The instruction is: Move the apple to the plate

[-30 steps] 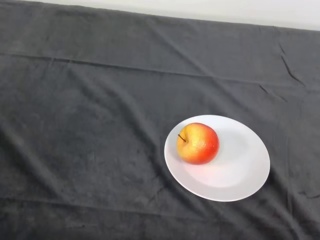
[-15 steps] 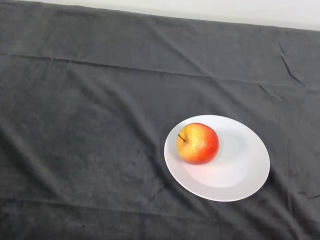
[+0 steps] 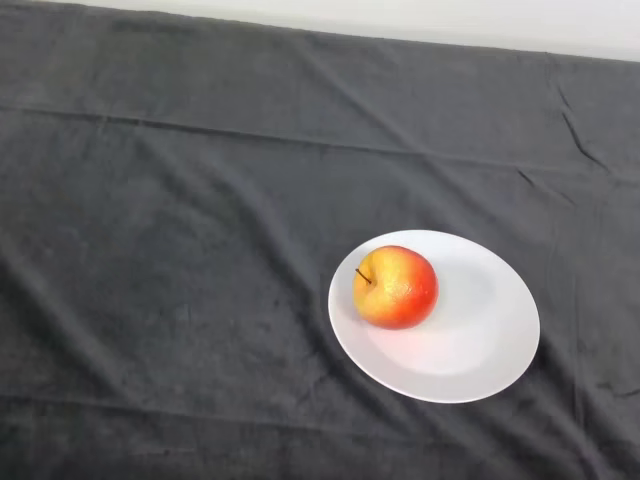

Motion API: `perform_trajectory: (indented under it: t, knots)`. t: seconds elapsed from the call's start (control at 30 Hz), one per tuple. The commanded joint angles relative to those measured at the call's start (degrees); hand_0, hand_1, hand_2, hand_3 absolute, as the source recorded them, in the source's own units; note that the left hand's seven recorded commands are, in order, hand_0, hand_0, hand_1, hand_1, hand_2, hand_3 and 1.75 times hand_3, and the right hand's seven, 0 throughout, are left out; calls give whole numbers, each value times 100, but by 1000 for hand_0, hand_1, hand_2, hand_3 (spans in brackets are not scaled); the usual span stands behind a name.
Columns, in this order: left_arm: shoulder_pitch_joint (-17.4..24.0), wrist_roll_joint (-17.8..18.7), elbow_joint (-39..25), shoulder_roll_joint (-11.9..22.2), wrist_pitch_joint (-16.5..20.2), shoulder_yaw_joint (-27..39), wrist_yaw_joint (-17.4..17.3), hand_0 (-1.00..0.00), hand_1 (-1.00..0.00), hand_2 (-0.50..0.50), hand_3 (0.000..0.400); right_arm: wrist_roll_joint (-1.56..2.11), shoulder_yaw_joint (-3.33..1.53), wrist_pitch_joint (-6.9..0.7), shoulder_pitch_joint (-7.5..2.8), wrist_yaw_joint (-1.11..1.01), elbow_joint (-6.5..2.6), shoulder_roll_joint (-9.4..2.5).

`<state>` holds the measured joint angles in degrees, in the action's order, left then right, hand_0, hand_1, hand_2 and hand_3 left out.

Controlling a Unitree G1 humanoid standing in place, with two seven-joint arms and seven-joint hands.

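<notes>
A red and yellow apple with a short dark stem rests on the left part of a round white plate. The plate lies on the dark cloth, right of the view's middle and toward the near side. The apple's stem points to the left and up.
A dark wrinkled cloth covers the whole table, with folds running across it. A pale wall strip shows beyond the table's far edge.
</notes>
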<state>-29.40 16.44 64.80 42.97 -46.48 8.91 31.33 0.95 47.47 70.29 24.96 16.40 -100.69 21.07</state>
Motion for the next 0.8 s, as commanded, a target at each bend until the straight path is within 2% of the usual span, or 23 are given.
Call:
perform_trajectory:
  t: [0.03,0.8]
  knots:
    - [-148,-107,225,104,-74,190,-57,0,0,0,0,-53,42,-110,-674,23,-327,-722]
    - [-164,-346,209,37,-43,454,-144,0,0,0,0,-63,49,-111,-676,26,-325,-722]
